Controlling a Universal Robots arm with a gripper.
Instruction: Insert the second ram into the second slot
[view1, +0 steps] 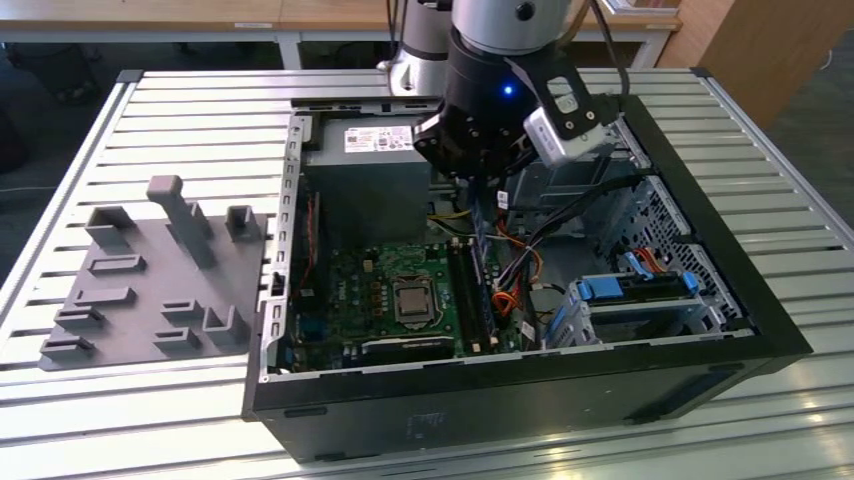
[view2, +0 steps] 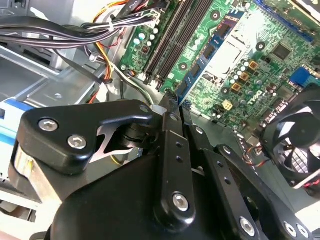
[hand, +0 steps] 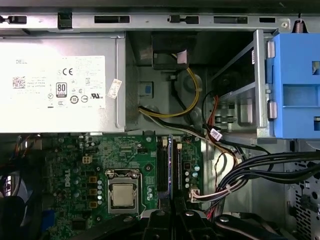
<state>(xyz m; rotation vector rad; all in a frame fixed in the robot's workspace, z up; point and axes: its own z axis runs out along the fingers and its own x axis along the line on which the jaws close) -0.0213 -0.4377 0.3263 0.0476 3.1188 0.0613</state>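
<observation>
Partly hidden, second ram (hand: 170, 165) edge-on, pinched in claw (hand: 172, 214)

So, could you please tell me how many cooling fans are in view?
1: a black fan past the edge of the motherboard in the second wrist view. More may be hidden elsewhere.

We are looking at a silvery slatted metal table (view1: 187, 110) catching bright, uneven glare along its ribs. Behind it we are seeing a pale wooden desk with white legs (view1: 200, 15), a brown wooden cabinet (view1: 761, 50) towards the exterior view's right, and dark grey floor (view1: 821, 130) showing beside it.
</observation>
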